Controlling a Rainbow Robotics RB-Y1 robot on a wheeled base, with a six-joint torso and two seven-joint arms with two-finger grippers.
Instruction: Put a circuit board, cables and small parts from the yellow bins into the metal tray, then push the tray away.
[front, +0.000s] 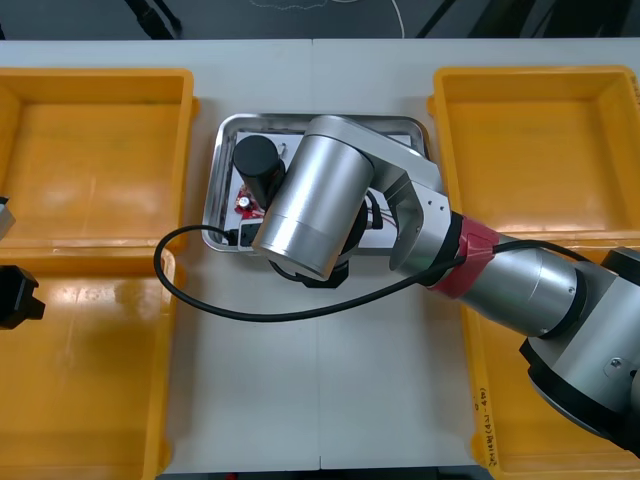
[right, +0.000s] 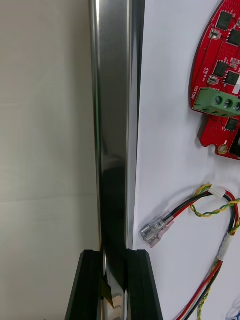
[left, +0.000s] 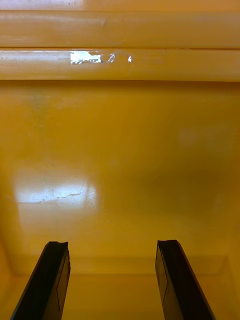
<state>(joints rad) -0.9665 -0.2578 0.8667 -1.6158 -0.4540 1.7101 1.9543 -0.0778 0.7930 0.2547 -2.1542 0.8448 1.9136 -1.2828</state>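
Note:
The metal tray (front: 412, 127) lies between the bins, white inside. My right gripper (right: 114, 252) is shut on the tray's shiny rim (right: 112, 125), one black finger (right: 90, 280) on each side of it. Inside the tray lie a round red circuit board (right: 220, 75) and a red and yellow cable (right: 210, 200) with a clear connector. In the front view my right arm's wrist (front: 310, 200) covers most of the tray; a bit of the circuit board (front: 245, 203) shows beside it. My left gripper (left: 112, 245) hangs open over the bare floor of a yellow bin (left: 120, 150).
Two yellow bins (front: 100, 150) (front: 90, 370) stand at the left and two (front: 540, 150) (front: 490, 420) at the right. The left gripper (front: 15, 298) sits at the far left edge. A black cable (front: 230, 308) loops over the table in front of the tray.

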